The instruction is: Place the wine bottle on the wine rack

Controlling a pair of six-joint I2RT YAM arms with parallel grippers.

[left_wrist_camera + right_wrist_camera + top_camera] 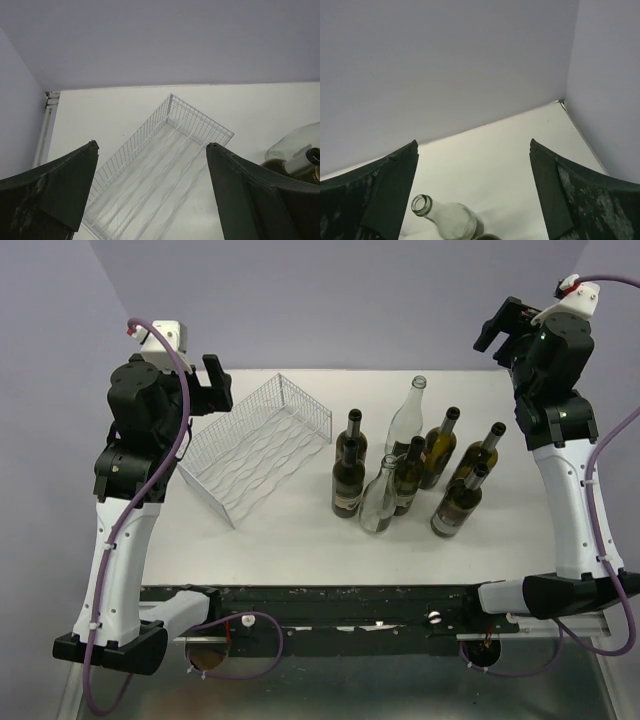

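Both pincers wide, holding nothing. Left gripper (pixel 215 385) is raised by the empty wine rack (pixel 300 402) on the tabletop's (pixel 290 530) left side, right gripper (pixel 495 332) near the far-right corner. 8 upright wine bottles (pixel 348 480) cluster centre-right, probably staged within reach for pickup.

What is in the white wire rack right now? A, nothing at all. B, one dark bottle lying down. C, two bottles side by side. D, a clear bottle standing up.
A: the wine rack holds nothing, and the bottles all stand upright on the table to its right.
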